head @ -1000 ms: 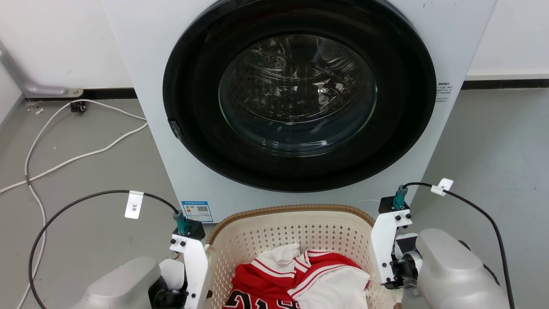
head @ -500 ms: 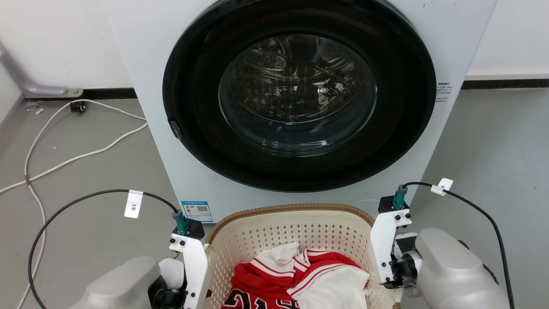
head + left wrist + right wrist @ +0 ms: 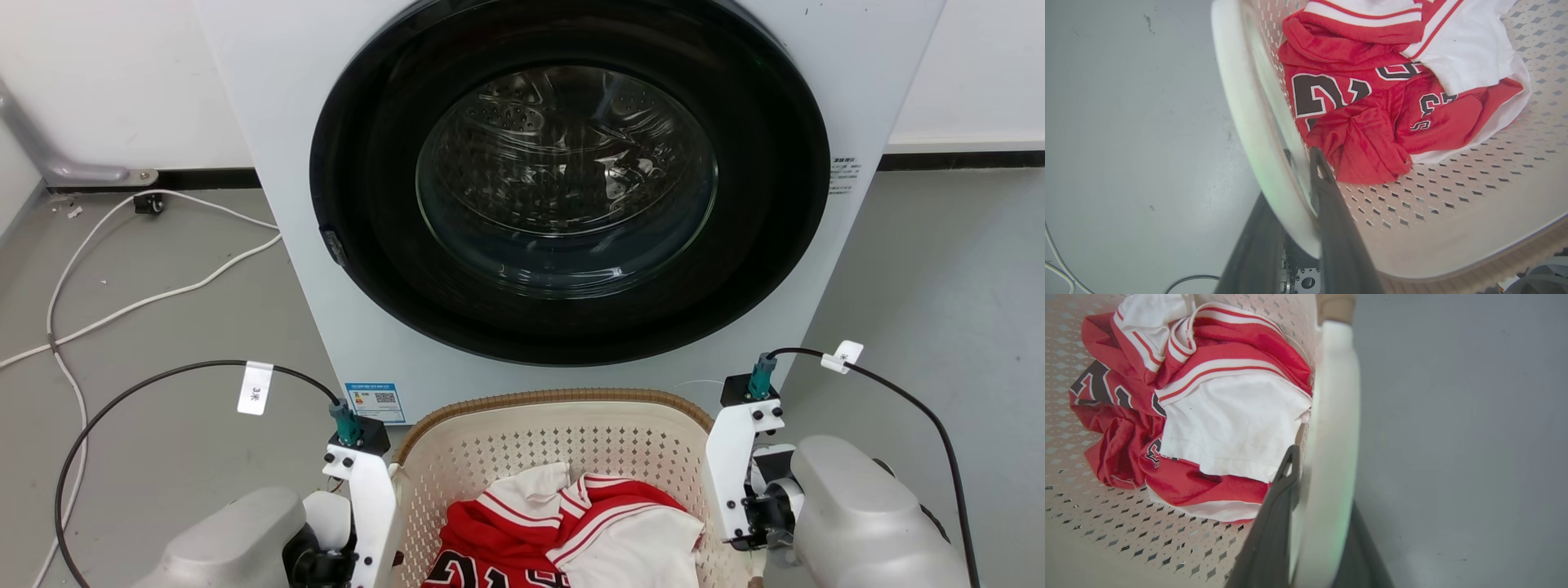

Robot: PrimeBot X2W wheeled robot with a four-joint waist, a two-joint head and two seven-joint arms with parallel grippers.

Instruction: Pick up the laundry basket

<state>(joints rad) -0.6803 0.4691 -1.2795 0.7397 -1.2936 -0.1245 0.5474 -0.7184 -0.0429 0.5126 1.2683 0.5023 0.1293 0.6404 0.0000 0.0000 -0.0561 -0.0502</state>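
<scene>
Basket [image 3: 555, 398] is sitting at the lower centre of the head frame, in front of the washer [image 3: 865, 82]. Left fingers [image 3: 1327, 204] and right fingers [image 3: 1278, 506] are clamping its white side handles [image 3: 1241, 102], one finger inside and one outside. Judging it stiff and lightly loaded, but the smooth handles may be slipping if it tilts.

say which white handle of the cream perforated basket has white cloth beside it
The white handle in the right gripper; the left gripper holds one beside red jersey fabric.

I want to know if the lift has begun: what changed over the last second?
Nothing visibly changed. The cream perforated plastic laundry basket stays in place before the white front-loading washing machine, the red and white jersey lies in it as before, and the left gripper and right gripper remain clamped on its white side handles.
</scene>
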